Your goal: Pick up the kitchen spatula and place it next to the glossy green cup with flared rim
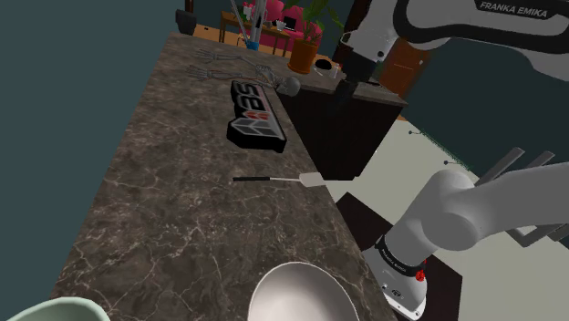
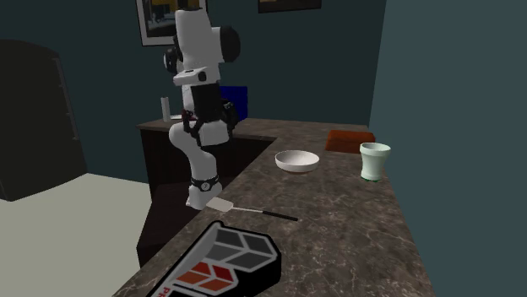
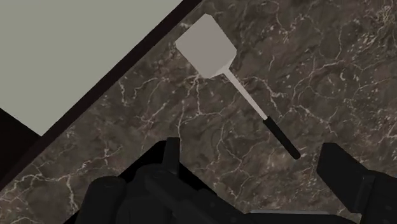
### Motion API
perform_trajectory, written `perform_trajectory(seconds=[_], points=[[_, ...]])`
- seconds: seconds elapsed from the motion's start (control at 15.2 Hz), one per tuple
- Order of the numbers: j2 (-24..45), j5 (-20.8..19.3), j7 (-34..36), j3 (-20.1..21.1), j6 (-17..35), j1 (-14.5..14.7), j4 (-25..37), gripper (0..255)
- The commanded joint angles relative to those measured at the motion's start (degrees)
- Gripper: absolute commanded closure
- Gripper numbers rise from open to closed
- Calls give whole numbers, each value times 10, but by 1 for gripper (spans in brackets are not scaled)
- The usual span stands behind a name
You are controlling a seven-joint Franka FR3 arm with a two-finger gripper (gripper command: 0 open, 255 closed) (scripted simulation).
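Black gripper [image 3: 251, 153], fingers [image 3: 340, 172] apart and empty, over the dark handle of spatula [image 3: 248, 98]. Spatula flat on counter [image 2: 355, 228], well apart from bowl [image 2: 297, 160]. Pale green cup [image 2: 374, 160] near bowl, farther on. Risk: nudging the thin handle aside, even off the counter, from closing too high or off-centre.

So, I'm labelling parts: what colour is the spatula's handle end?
Black, on the grey spatula; wrist view shows it best.

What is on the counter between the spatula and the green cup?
Nothing: the shoulder view shows bare marbled countertop between the spatula and the pale green cup. The white bowl sits off to one side.
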Motion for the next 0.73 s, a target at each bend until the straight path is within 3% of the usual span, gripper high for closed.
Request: perform_trajectory(seconds=[0.0,0.66], points=[[17,-3,-42,2,39,19,-22,0],[125,-18,-239,12,238,110,-110,0]])
